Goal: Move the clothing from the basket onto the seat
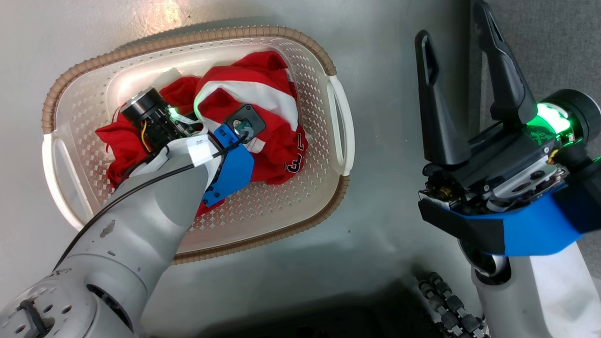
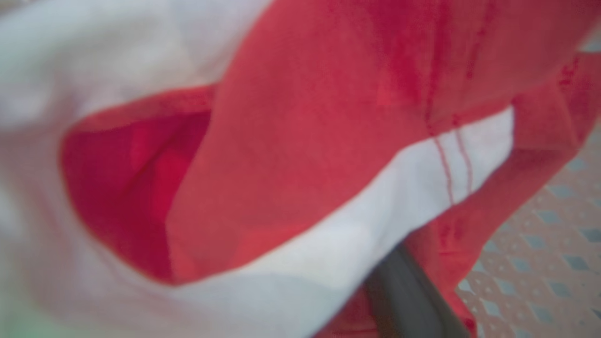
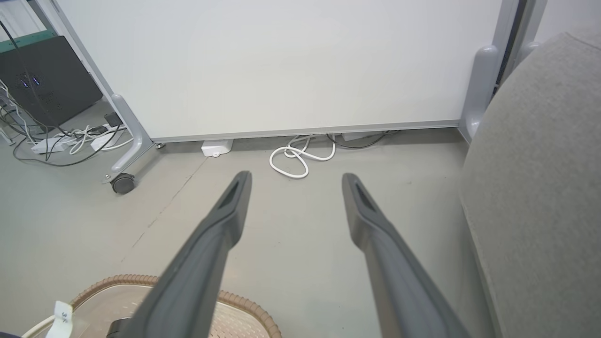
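Head view: the basket (image 1: 188, 40) stands on the floor (image 1: 385, 155), and the clothing (image 1: 256, 80) lies heaped inside it, red with white bands. The left gripper (image 1: 195, 129) reaches down into the middle of the basket, onto the heap. Its fingers are hidden under its own wrist, and it looks placed to take a first garment. The right gripper (image 1: 451, 23) hangs outside the basket, beyond its right-hand handle, jaws spread and empty, probably parked there to keep clear of the working arm. Farther from the basket on that same side is the grey seat (image 1: 554, 47), with no clothing on the part that shows.

Left wrist view: red and white cloth drapes across one dark finger (image 2: 404, 300) above the basket's perforated floor, and the other finger is covered. The jaws appear spread wide, not pinching the cloth.

Right wrist view: the spread fingers point out over bare floor with the basket's woven rim just beneath them. The seat rises on the side away from the basket.
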